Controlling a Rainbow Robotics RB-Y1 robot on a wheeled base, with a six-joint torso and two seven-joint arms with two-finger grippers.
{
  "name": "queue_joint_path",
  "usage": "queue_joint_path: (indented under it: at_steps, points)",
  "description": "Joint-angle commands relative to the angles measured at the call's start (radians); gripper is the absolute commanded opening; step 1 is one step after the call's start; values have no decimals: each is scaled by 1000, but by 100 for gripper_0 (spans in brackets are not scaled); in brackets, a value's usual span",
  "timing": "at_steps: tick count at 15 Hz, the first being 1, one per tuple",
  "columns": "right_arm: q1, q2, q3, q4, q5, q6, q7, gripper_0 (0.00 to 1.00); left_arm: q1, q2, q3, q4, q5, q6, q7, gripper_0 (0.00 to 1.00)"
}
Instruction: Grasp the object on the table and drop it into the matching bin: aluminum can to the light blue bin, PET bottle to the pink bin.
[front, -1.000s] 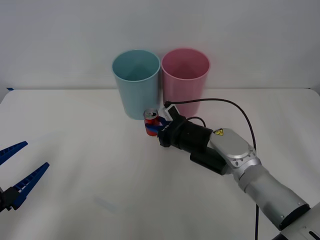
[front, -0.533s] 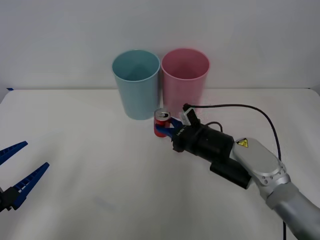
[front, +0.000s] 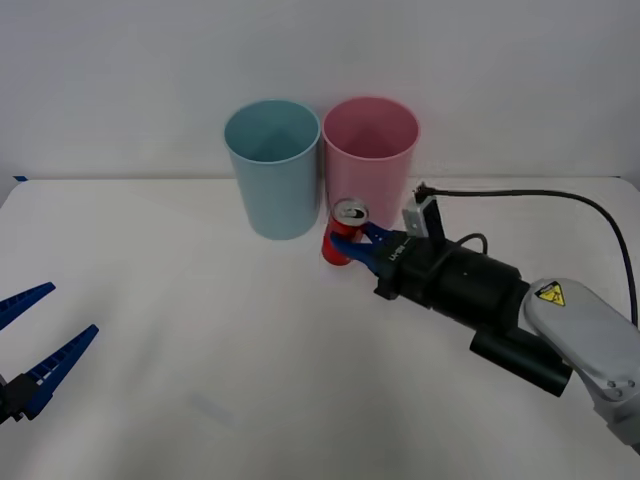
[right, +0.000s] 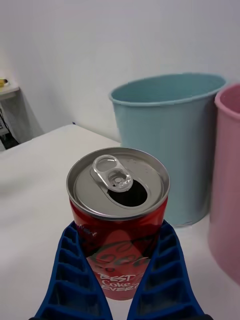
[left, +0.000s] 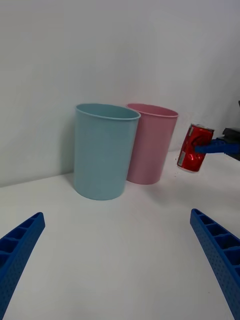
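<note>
The red aluminum can (front: 343, 232) with its silver top is held off the white table (front: 200, 330), in front of the gap between the two bins. My right gripper (front: 357, 243) is shut on the can (right: 119, 215), a blue finger (right: 70, 270) on each side. The can (left: 194, 148) hangs clear of the table in the left wrist view, tilted a little. The light blue bin (front: 272, 168) stands at the back, left of the pink bin (front: 371, 160). My left gripper (front: 35, 345) rests open at the table's near left.
The two bins (right: 167, 135) stand side by side, almost touching, against a plain white wall. A black cable (front: 530, 195) arcs above the right arm. Bare table spreads across the middle and left.
My right gripper has lifted the can off the table and carried it up and to the right, from beside the light blue bin to in front of the pink bin's left side. The left arm stays still.
</note>
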Motion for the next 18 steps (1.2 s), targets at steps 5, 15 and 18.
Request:
queue_joint_path:
  at_steps: [5, 15, 18]
  points:
    - [-40, -82, -46, -146, 0, 14, -176, 0, 0, 0, 0, 0, 0, 0, 0, 100]
    - [-387, -63, -46, 46, 96, -133, -362, 0, 0, 0, 0, 0, 0, 0, 0, 100]
    - [-488, 6, -37, 181, 116, -144, -357, 0, 0, 0, 0, 0, 0, 0, 0, 100]
